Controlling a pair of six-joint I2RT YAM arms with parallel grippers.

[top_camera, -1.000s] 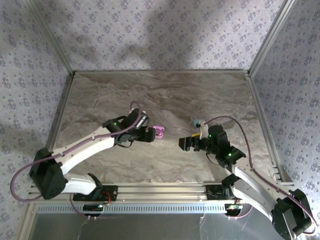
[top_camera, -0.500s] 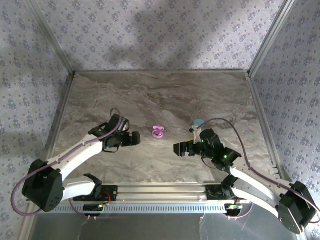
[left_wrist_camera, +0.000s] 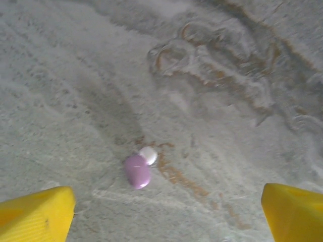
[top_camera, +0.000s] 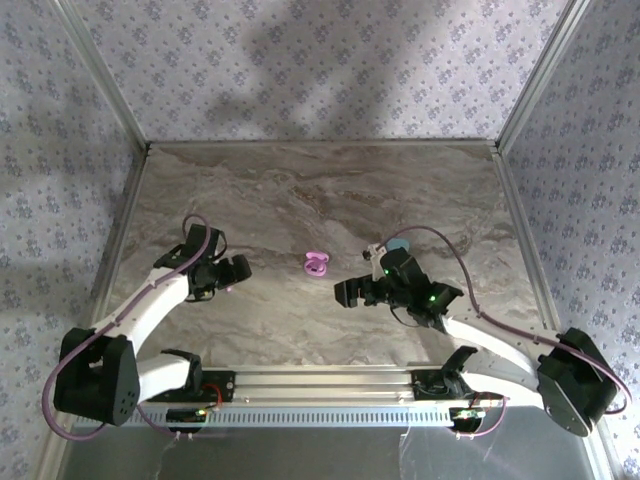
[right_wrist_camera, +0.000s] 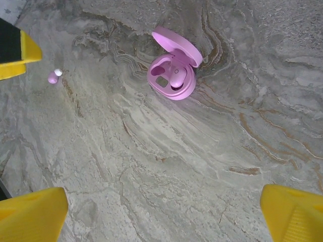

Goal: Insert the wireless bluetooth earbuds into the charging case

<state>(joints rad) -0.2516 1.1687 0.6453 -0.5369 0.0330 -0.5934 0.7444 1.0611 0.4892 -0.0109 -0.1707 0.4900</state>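
A loose pink earbud [left_wrist_camera: 137,171] with a white tip lies on the marble just ahead of my open left gripper [left_wrist_camera: 166,222], between its two yellow fingertips [left_wrist_camera: 35,217] and touching neither. The same earbud [right_wrist_camera: 53,76] shows small at the upper left in the right wrist view. The pink charging case [right_wrist_camera: 174,73] stands with its lid up, one pink bud seated in it and one slot empty. From above, the case [top_camera: 317,263] sits between my left gripper [top_camera: 235,270] and my right gripper [top_camera: 345,292]. My right gripper [right_wrist_camera: 164,217] is open over bare marble.
A pale teal case [top_camera: 398,244] lies behind the right arm, partly hidden by it. Metal rails [top_camera: 120,230] edge the marble table on the left, right and near sides, with patterned walls beyond.
My left gripper has drawn back to the left, away from the pink case it hovered at. The right gripper has slid left toward the centre. The case stays put.
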